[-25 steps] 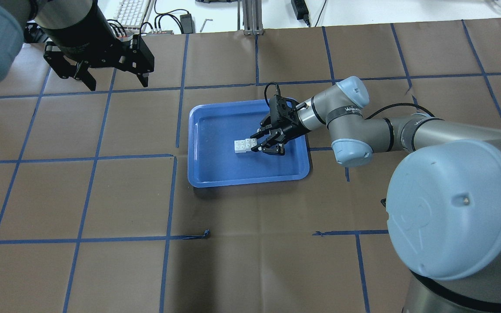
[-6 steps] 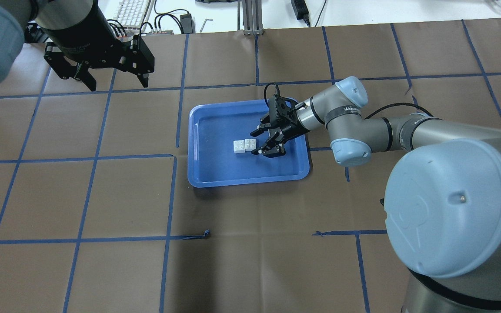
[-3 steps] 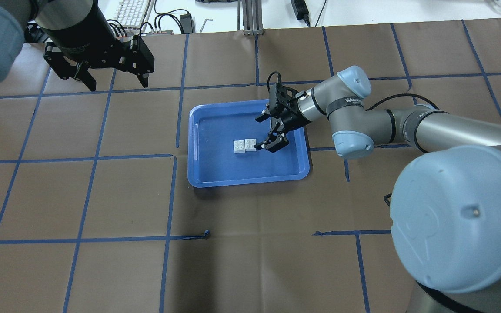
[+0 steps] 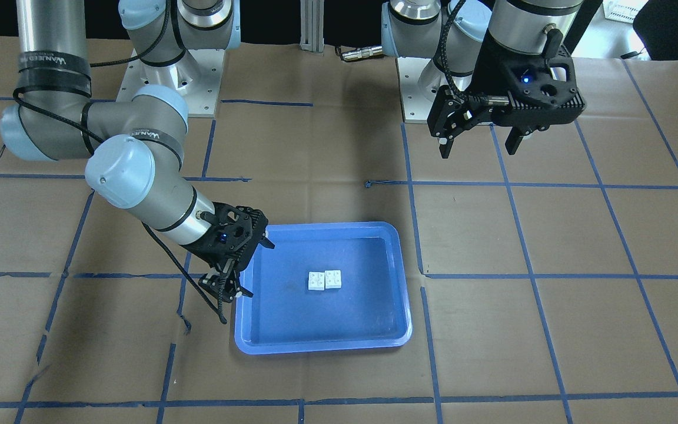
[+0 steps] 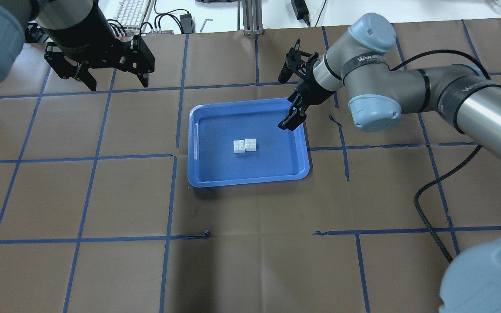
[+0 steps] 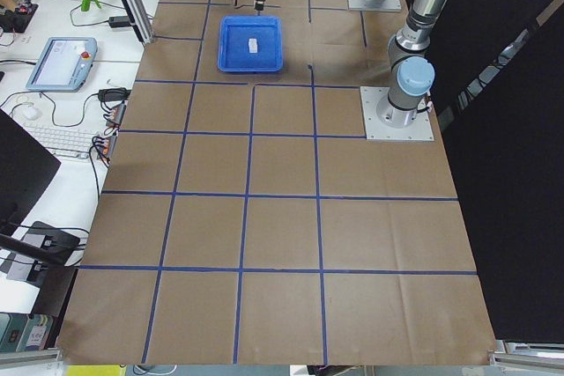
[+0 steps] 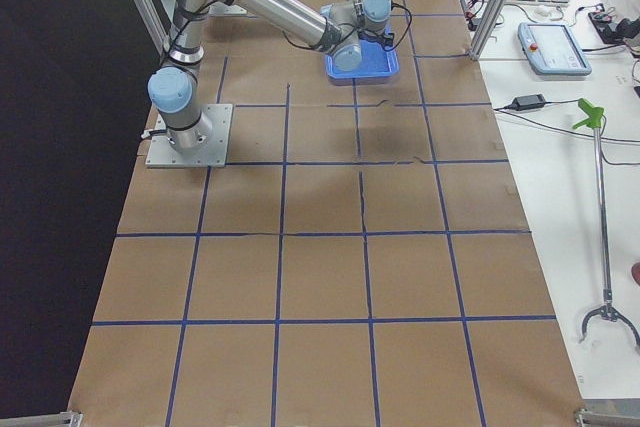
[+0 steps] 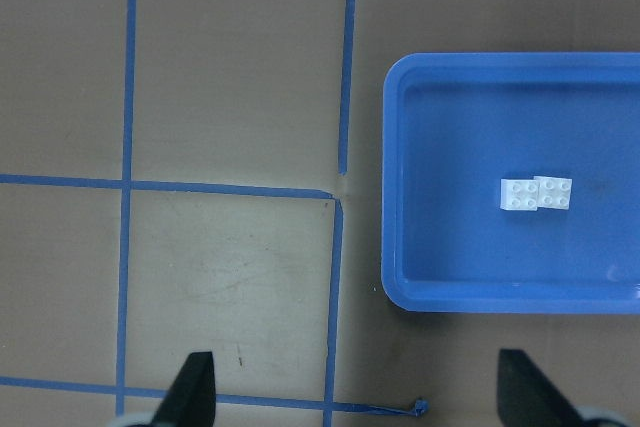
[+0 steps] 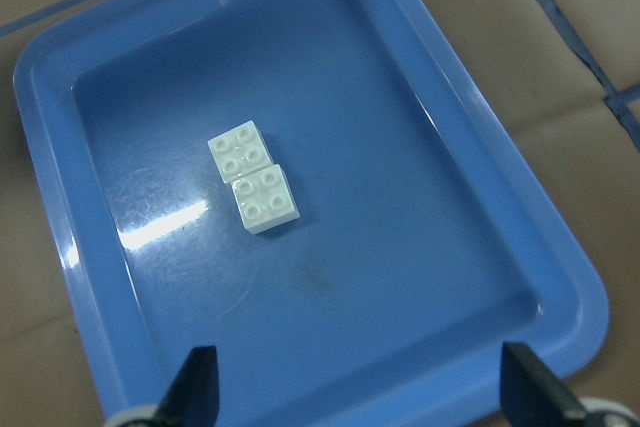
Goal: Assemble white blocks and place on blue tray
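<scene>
The white blocks (image 5: 245, 145) in the blue tray (image 5: 215, 181) — joint unproven
Right gripper (image 9: 355, 349) and left gripper (image 5: 115, 81) gape empty; a nudge might split them.

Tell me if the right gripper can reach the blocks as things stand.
Probably yes. The right gripper hangs open over the edge of the tray; the blocks lie bare in its middle, nothing between, and the left gripper is well off.

On the blue tray (image 6: 233, 59), I see the white blocks (image 6: 252, 44) only as one speck from the left-end camera; studs unreadable.
</scene>
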Robot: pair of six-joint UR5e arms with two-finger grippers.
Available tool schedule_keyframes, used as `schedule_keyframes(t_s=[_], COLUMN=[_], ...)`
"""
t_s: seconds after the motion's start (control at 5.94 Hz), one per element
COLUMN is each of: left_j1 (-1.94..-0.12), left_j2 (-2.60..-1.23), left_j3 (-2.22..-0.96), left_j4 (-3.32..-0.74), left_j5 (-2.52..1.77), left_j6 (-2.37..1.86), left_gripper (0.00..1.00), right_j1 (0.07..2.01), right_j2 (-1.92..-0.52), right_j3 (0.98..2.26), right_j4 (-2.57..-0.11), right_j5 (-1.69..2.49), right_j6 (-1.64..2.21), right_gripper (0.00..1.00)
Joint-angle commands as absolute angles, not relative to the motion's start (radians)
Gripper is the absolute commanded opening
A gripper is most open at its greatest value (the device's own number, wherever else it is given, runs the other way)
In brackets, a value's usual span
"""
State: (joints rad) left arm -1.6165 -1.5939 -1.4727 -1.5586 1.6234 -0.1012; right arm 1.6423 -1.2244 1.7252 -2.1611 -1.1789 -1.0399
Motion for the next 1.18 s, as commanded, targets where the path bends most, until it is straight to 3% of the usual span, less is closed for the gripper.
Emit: schedule_keyframes(t_s=[0.0,1.01], left_j1=[-1.617,-1.617], left_j2=[-1.594,-1.592], left_j3=[-1.473,-1.473], left_j4=[-1.559,-1.559], left_j5=[1.624,1.623], left_j6=[-0.101,-0.101], left_gripper=[0.99,0.99], right_j1=[1.635,1.579], right_j2=[-1.297,-1.517], right_j3=[1.643,1.578], right_j4=[-1.963,-1.626], right_j5=[-1.354,-1.585], right_j6=[-0.896,-0.157], right_gripper=[1.0,1.0])
